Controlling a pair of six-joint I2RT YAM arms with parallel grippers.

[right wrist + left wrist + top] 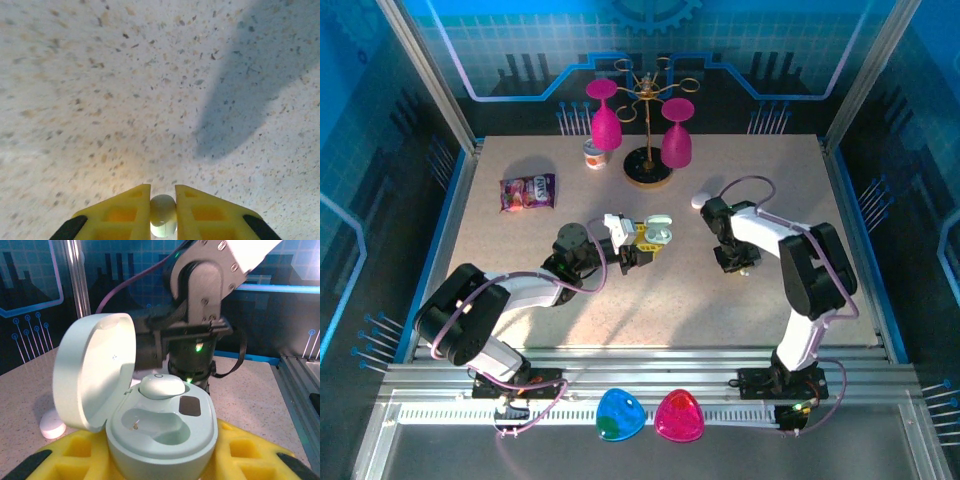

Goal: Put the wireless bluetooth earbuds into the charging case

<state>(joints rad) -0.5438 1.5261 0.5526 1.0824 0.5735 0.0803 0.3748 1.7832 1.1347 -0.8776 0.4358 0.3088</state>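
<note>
Right tool (pixel 162 197): pinched narrow on a tiny white earbud (pixel 163 216), the bud wedged between the yellow fingers (pixel 125 212), speckled bench (pixel 100 100) beyond it.
Left tool (pixel 638 243): clamped on the mint charging case (pixel 165 455), with yellow foam on both sides of its base.
Charging case: lid up and tipped to the back. It sits left of the right tool, apart from it.
Second earbud (pixel 161 386): seated in the case's far pocket; the near pocket is empty.
White rounded object (pixel 700 200): on the bench, just far of the right arm.
</note>
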